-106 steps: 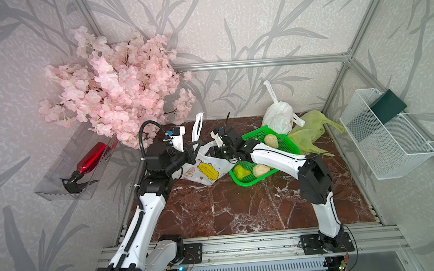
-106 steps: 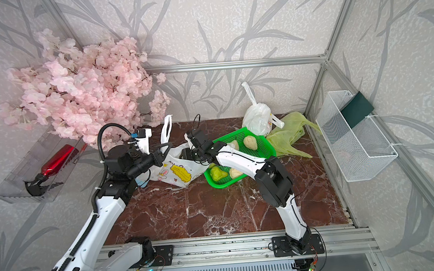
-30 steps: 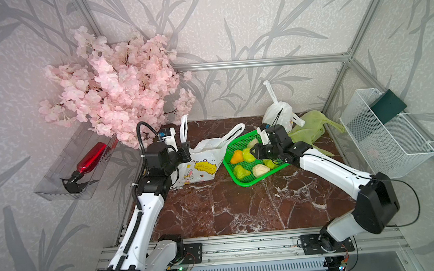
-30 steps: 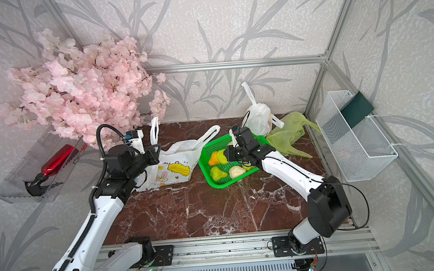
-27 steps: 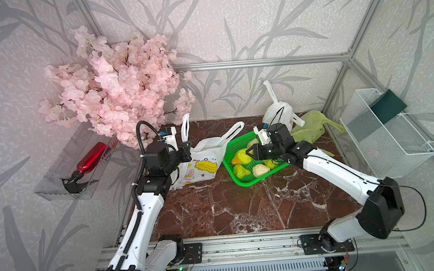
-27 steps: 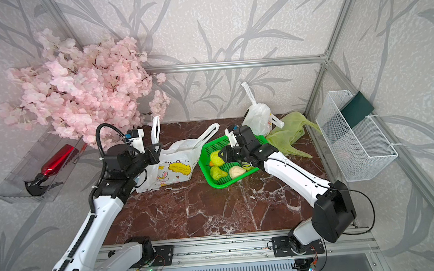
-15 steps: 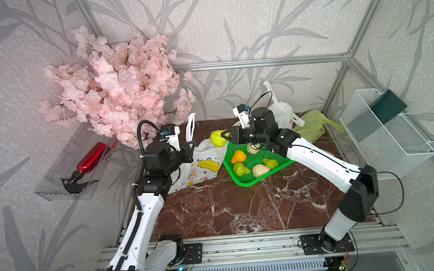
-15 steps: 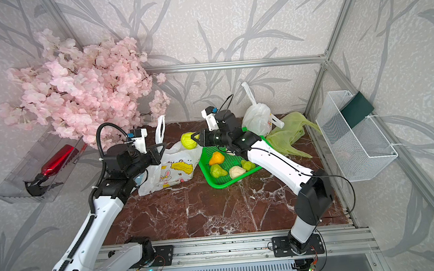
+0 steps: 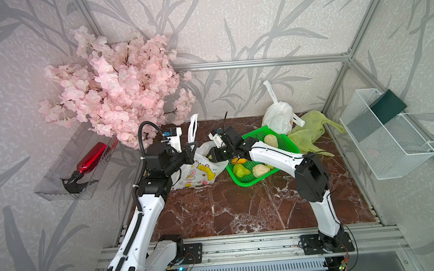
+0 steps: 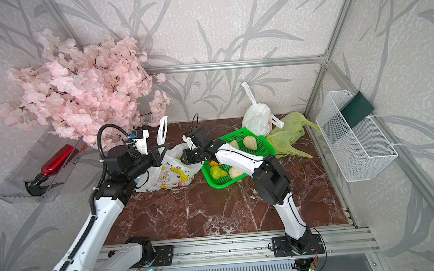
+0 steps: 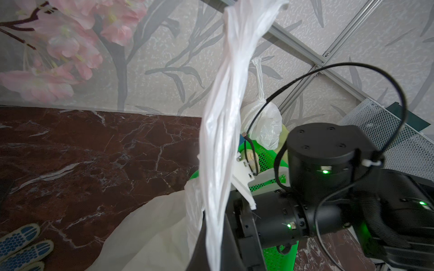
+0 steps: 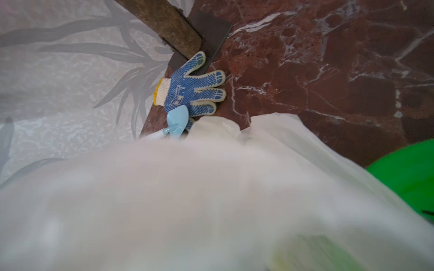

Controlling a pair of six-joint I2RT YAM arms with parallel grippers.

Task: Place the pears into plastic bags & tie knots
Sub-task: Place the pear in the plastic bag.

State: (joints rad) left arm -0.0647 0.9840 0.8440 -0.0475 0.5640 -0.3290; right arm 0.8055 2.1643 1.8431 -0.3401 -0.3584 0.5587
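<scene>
We saw the left gripper (image 9: 191, 150) clenched on a handle strip of the thin white plastic bag with cartoon rabbit prints (image 9: 200, 172), which lay on the table. The right gripper (image 9: 214, 156) reached into that bag's mouth; we could not tell how its jaws stood. Just beside it, the green mesh plastic basket (image 9: 285, 143) held a bumpy green toy pear (image 9: 240, 169) and a cream-white toy pear (image 9: 260, 170), and a bulging white plastic bag (image 9: 278, 117) stood behind.

A dark red-brown marble surface (image 9: 242, 212) with white veins, edged at the front by aluminium rails. On it, toward the left arm's side, lies a white bag printed with cartoon rabbits (image 9: 200, 172). A green mesh basket (image 9: 249, 183) sits just beside that bag. By the back wall stands a tied white bag (image 9: 278, 117), with a crumpled yellow-green bag (image 9: 307, 135) next to it. At the surface's edge by a wall lies a blue-dotted work glove (image 12: 192, 90), with a pale blue scoop (image 12: 177, 122) touching it
</scene>
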